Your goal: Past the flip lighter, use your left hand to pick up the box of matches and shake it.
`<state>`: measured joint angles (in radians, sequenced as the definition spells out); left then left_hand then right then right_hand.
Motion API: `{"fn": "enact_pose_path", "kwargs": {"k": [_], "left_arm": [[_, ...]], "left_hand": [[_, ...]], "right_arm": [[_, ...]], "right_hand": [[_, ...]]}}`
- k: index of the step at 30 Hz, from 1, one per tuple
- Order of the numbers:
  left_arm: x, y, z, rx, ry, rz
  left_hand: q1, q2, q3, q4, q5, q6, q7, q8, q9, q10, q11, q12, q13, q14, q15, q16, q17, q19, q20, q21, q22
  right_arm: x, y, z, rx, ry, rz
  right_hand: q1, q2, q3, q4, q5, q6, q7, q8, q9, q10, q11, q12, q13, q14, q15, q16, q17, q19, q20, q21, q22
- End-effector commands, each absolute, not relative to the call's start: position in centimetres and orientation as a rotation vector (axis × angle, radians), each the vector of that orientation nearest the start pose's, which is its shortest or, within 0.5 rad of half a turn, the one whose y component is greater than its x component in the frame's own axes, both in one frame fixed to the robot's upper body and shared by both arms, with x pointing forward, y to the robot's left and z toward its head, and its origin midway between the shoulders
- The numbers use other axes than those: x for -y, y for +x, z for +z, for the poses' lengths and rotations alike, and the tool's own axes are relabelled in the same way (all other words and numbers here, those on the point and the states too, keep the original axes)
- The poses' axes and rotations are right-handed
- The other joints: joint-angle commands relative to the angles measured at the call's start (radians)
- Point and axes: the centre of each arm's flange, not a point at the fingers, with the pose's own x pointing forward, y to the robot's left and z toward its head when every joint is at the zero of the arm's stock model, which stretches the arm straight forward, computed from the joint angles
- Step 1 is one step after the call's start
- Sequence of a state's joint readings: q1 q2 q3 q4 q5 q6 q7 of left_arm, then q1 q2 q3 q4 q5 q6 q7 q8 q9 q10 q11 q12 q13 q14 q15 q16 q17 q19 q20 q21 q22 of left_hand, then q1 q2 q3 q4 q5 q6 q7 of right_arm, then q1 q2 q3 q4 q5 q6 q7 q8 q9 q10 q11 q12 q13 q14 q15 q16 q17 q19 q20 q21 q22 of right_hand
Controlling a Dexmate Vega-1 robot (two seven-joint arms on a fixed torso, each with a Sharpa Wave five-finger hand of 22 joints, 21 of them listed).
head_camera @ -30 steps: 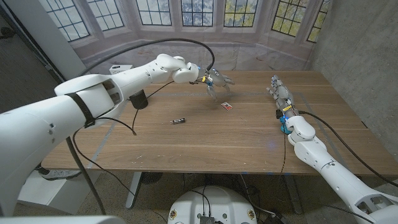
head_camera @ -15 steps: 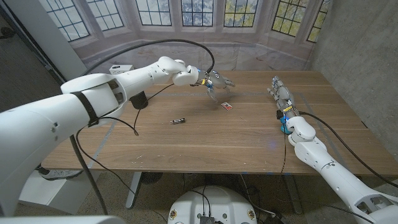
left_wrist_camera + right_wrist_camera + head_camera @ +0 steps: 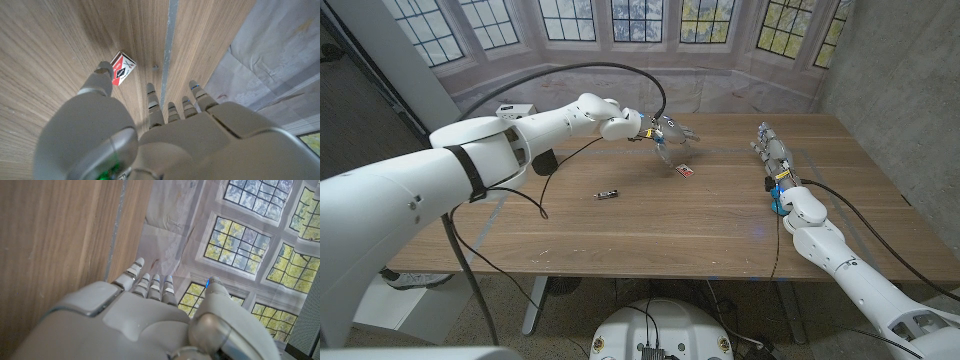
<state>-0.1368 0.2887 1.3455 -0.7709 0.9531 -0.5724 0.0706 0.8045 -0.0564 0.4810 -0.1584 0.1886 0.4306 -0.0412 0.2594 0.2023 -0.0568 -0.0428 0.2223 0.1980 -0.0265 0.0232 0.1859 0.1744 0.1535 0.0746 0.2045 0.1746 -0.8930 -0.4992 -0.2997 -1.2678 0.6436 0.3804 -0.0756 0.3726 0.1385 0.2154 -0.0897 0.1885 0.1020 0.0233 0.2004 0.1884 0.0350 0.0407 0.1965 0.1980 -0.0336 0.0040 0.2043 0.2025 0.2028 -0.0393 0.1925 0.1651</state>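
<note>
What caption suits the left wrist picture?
Open left hand poised above the box of matches on the wooden table.

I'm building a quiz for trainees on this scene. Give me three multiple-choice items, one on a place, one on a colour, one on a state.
1. Where does the matchbox lie?
A. beyond the lighter
B. in the right hand
C. off the table

2. Which colours does the matchbox show?
A. green
B. red and white
C. black

3. What is the left hand doing?
A. gripping the matchbox
B. pressing the lighter
C. hovering open above the matchbox

Answers:
1 A, the head view shows it lying farther back than the lighter.
2 B, the left wrist view shows its label.
3 C, its fingers are spread, holding nothing.
</note>
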Motion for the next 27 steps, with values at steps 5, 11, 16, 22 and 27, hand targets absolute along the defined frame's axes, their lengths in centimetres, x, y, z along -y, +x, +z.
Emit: {"fn": "enact_pose_path", "kwargs": {"k": [5, 11, 16, 22, 27], "left_arm": [[-2.3, 68.2, 9.3, 1.064, 2.255, -0.536], [-2.2, 68.2, 8.8, 1.096, 2.231, -0.527], [-2.2, 68.2, 8.4, 1.101, 2.233, -0.529], [-2.3, 68.1, 7.8, 1.114, 2.234, -0.529], [-2.5, 68.2, 7.5, 1.111, 2.230, -0.525]], "left_hand": [[0.013, 0.001, -0.007, 0.000, -0.004, 0.031, 0.004, 0.015, 0.007, 0.011, 0.001, 0.010, 0.001, 0.008, 0.001, 0.005, 0.002, 0.012, -0.001, 0.002, 0.005], [0.018, -0.001, -0.010, -0.001, -0.004, 0.058, 0.010, 0.028, 0.013, 0.029, -0.003, 0.014, 0.001, 0.023, -0.002, 0.008, 0.002, 0.020, -0.003, 0.004, 0.005], [0.022, -0.003, -0.012, -0.002, -0.004, 0.077, 0.015, 0.037, 0.017, 0.043, -0.004, 0.017, 0.001, 0.035, -0.007, 0.010, 0.002, 0.029, -0.001, 0.006, 0.005], [0.027, -0.006, -0.015, -0.002, -0.004, 0.097, 0.020, 0.047, 0.022, 0.057, -0.007, 0.020, 0.002, 0.046, -0.011, 0.012, 0.002, 0.035, -0.007, 0.006, 0.005], [0.031, -0.006, -0.016, -0.002, -0.004, 0.104, 0.021, 0.051, 0.026, 0.064, -0.009, 0.020, 0.002, 0.055, -0.011, 0.013, 0.002, 0.041, -0.008, 0.008, 0.005]], "right_arm": [[33.7, 64.7, -4.9, 0.639, 0.128, 0.026], [34.0, 64.3, -5.2, 0.642, 0.133, 0.020], [34.2, 64.2, -5.7, 0.638, 0.144, 0.014], [34.1, 64.2, -6.0, 0.638, 0.150, 0.014], [34.1, 64.2, -6.1, 0.639, 0.152, 0.014]], "right_hand": [[-0.006, -0.001, -0.001, -0.007, -0.002, 0.008, 0.000, 0.002, 0.001, 0.006, 0.002, 0.007, 0.002, 0.003, 0.001, 0.004, 0.002, 0.005, -0.028, 0.000, 0.005], [-0.006, -0.001, -0.001, -0.007, -0.002, 0.009, 0.000, 0.002, 0.001, 0.007, 0.001, 0.007, 0.002, 0.003, 0.001, 0.005, 0.002, 0.006, -0.028, 0.001, 0.005], [-0.007, -0.001, -0.002, -0.007, -0.002, 0.010, 0.001, 0.002, 0.002, 0.007, 0.002, 0.007, 0.002, 0.003, 0.000, 0.005, 0.003, 0.006, -0.028, 0.001, 0.005], [-0.007, -0.001, -0.002, -0.008, -0.002, 0.011, 0.001, 0.001, 0.002, 0.008, 0.002, 0.007, 0.002, 0.004, 0.000, 0.005, 0.003, 0.006, -0.027, 0.000, 0.005], [-0.007, -0.001, -0.002, -0.009, -0.002, 0.011, 0.001, 0.001, 0.002, 0.007, 0.003, 0.007, 0.002, 0.004, 0.000, 0.005, 0.003, 0.006, -0.028, 0.000, 0.005]]}}
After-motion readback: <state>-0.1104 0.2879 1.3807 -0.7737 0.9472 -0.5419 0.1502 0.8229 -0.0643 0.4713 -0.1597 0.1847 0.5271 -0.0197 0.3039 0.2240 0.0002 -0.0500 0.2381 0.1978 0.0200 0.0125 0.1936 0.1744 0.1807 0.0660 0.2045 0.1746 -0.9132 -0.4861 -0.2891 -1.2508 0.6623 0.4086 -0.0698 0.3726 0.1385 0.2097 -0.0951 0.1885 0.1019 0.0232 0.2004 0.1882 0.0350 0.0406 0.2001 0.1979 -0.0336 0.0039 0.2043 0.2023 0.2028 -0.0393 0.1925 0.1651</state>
